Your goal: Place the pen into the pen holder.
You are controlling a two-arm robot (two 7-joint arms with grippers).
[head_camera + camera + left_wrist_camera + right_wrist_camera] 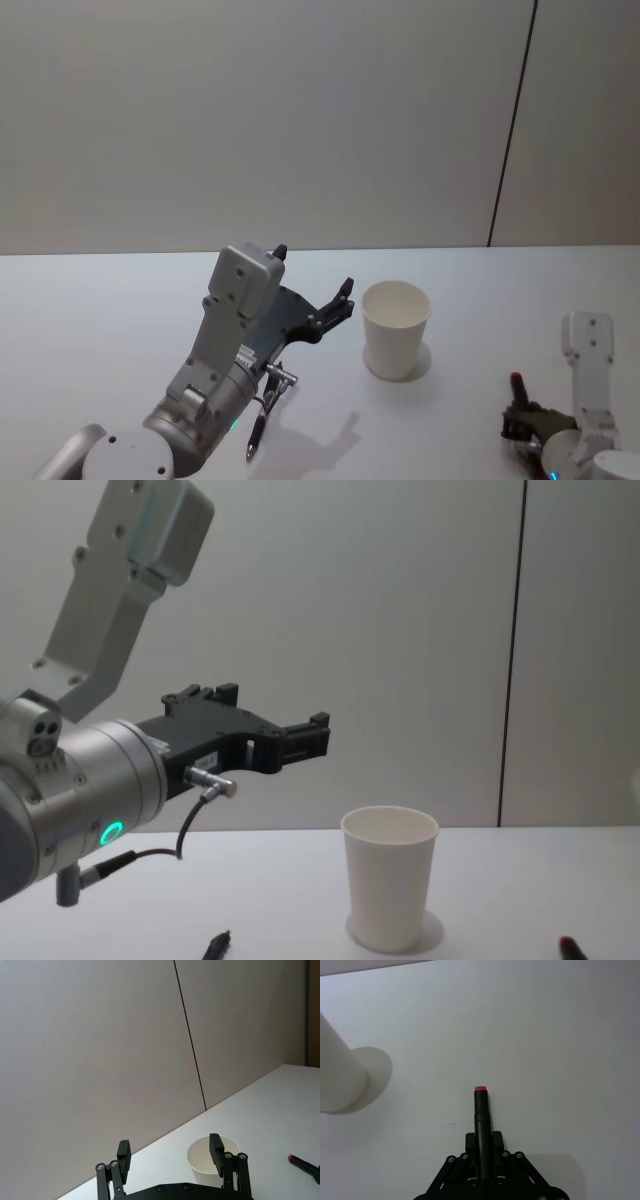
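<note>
You look at a plain grey wall (250, 120). A thin dark line (512, 120) runs down it on the right. In front of it you see a flat white table (100, 320). The light is soft and even.

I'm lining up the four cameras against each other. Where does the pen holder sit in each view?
Head view: pen holder, right of centre.
Left wrist view: pen holder, low, right of centre.
Right wrist view: pen holder, cut by the left edge.
Chest view: pen holder, low, right of centre.
Shared landmark: the red-tipped pen.
</note>
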